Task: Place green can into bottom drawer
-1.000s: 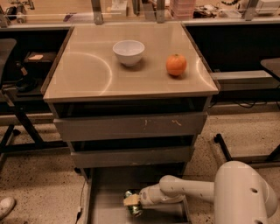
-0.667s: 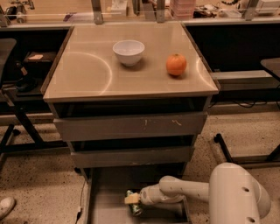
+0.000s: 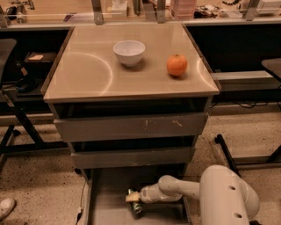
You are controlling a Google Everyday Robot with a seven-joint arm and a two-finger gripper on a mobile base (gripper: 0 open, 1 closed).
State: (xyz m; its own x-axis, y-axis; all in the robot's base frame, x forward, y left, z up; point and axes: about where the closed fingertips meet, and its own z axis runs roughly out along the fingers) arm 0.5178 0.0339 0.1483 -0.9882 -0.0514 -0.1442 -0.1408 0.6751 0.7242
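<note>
Green can held in gripper, being lowered towards grey floor of open bottom drawer; hand at its far end.

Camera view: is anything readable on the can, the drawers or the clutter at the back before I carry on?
No text here can be read.
The green can, at the gripper in the bottom drawer: mottled markings only, too blurred to read.
The upper drawer fronts: scuffs, no labels.
The items on the back counter: too blurred to read.

A robotics lab workspace: speckled floor, cluttered benches behind, a grey drawer cabinet; the robot's gripper reaches into its bottom drawer.
</note>
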